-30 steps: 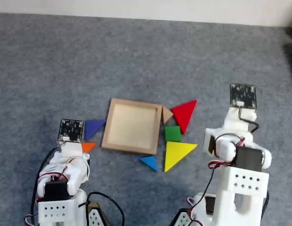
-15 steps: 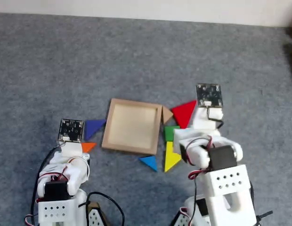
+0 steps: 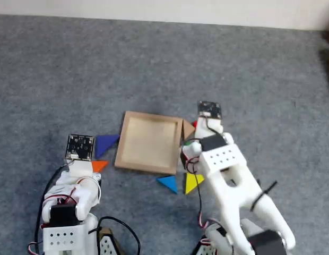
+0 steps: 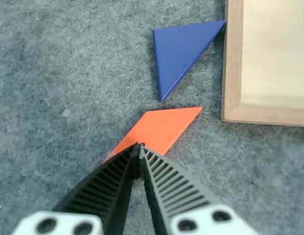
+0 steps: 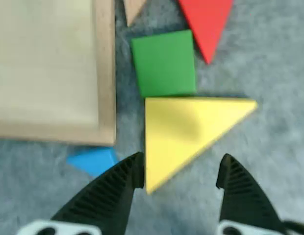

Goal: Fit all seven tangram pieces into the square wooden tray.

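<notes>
The square wooden tray [image 3: 148,142] lies empty in the middle of the carpet. My right gripper [image 5: 181,171] is open above the yellow triangle [image 5: 184,129], its fingers either side of the triangle's near corner. Beside the yellow one are the green square [image 5: 164,61], the red triangle [image 5: 206,19], a tan triangle [image 5: 132,9] and a light blue triangle [image 5: 93,159]. My left gripper [image 4: 138,149] is shut, its tips over the orange parallelogram [image 4: 159,128]. A dark blue triangle [image 4: 181,46] touches the tray's side [image 4: 233,63].
Grey carpet [image 3: 154,64] stretches open beyond the tray. The right arm's white body [image 3: 233,186] covers most of the pieces right of the tray in the high view. The left arm [image 3: 71,191] stands at the tray's left.
The right arm has swung left and forward from beside the pieces to over the yellow and green ones. The left arm has kept still.
</notes>
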